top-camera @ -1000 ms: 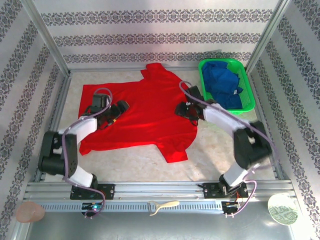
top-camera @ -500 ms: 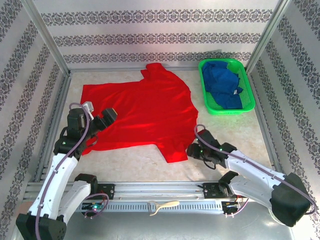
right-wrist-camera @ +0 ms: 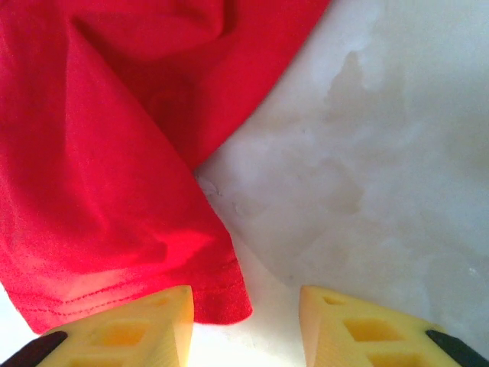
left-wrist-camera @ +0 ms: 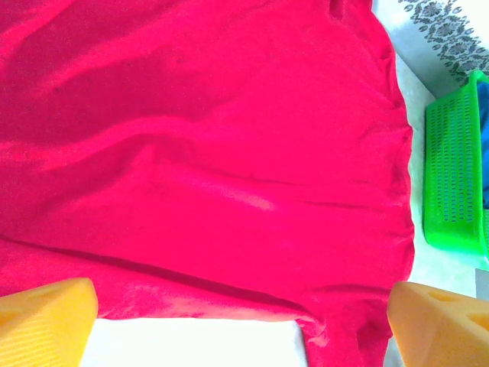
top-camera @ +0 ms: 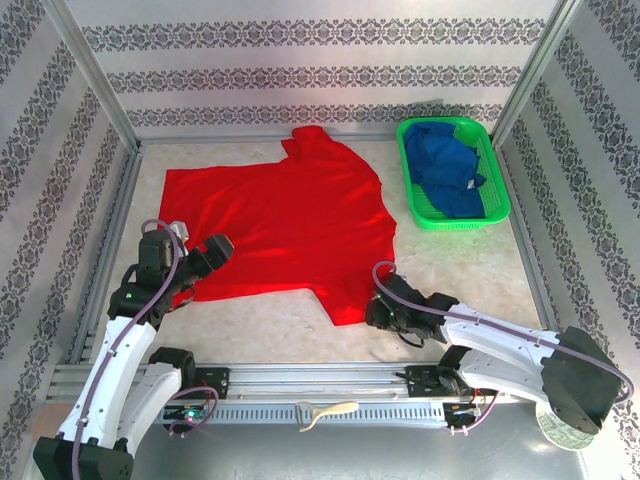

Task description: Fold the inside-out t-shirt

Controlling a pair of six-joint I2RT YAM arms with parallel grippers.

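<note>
The inside-out t-shirt (top-camera: 290,220) is bright red and lies spread flat on the pale table, collar toward the right. My left gripper (top-camera: 211,250) hovers at the shirt's near left hem. In the left wrist view it (left-wrist-camera: 241,336) stands wide open over the hem of the shirt (left-wrist-camera: 206,153), holding nothing. My right gripper (top-camera: 376,310) sits low by the near right sleeve. In the right wrist view it (right-wrist-camera: 246,329) is open, with the sleeve's hemmed corner (right-wrist-camera: 218,298) lying between the jaws, close to the left finger (right-wrist-camera: 130,329).
A green basket (top-camera: 460,222) holding a blue garment (top-camera: 447,165) stands at the back right, also seen as the green basket (left-wrist-camera: 451,183) in the left wrist view. Bare table (top-camera: 470,270) lies right of the shirt. Metal rails and patterned walls close in the table.
Both arms have drawn back from over the shirt's middle toward the near edge. The left jaws have spread wider at the hem. The right gripper has dropped to the sleeve corner, its jaws narrowing slightly.
</note>
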